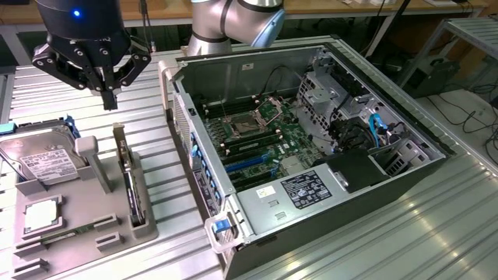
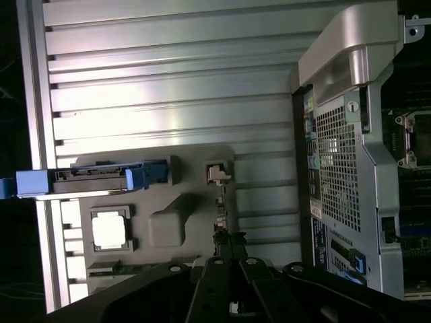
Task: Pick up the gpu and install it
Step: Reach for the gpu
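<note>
One gpu (image 1: pixel 133 189) on edge in tray (image 1: pixel 86 204); closed tool (image 1: pixel 109 104) above, apart

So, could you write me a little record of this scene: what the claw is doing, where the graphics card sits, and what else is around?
gripper: shut, holding nothing, hanging over the gpu without touching it
gpu: standing on edge in a slot of the grey tray, not yet picked up
hard drive: lying in the same tray, toward the exterior view's left
computer case: open, on the exterior view's right
motherboard: exposed inside the case
</note>
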{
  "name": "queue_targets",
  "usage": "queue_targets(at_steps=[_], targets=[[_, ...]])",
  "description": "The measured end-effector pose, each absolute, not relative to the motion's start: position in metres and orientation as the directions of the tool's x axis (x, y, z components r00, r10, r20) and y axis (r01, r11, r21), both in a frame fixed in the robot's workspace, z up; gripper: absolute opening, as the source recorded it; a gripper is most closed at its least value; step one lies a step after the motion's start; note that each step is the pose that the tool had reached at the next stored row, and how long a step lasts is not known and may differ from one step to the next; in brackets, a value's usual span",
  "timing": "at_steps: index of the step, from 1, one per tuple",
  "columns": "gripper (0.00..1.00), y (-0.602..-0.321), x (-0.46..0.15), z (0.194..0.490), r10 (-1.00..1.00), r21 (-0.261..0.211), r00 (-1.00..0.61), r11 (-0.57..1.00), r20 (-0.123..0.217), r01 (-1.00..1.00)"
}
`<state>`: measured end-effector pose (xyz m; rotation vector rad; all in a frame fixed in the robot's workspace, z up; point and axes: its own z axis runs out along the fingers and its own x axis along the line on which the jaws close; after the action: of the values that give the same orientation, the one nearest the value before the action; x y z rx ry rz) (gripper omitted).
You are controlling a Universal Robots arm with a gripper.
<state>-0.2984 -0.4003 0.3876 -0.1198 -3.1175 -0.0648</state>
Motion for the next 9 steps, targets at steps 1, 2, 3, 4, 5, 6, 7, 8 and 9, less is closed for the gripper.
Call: queue_targets(at_steps=[1,2,3,4,5,6,7,8,9], targets=[[0.11,-0.400,-0.300,0.388,0.076,0.041,-0.997,0.996,0.024,0.077],[0.11,-0.400,-0.303,0.387,0.076,0.041,-0.997,0.996,0.025,0.077],[0.11,-0.400,-0.305,0.387,0.076,0.040,-0.997,0.996,0.026,0.077],[0.11,-0.400,-0.307,0.387,0.076,0.040,-0.997,0.996,0.027,0.077],[0.11,-0.400,-0.310,0.387,0.076,0.040,-0.997,0.996,0.028,0.077],[0.11,-0.400,-0.312,0.387,0.076,0.040,-0.997,0.996,0.029,0.077],[0.11,-0.400,-0.315,0.387,0.076,0.040,-0.997,0.996,0.029,0.077],[0.11,-0.400,-0.318,0.387,0.076,0.040,-0.997,0.996,0.030,0.077],[0.11,-0.400,-0.319,0.387,0.076,0.040,-0.997,0.996,0.031,0.077]])
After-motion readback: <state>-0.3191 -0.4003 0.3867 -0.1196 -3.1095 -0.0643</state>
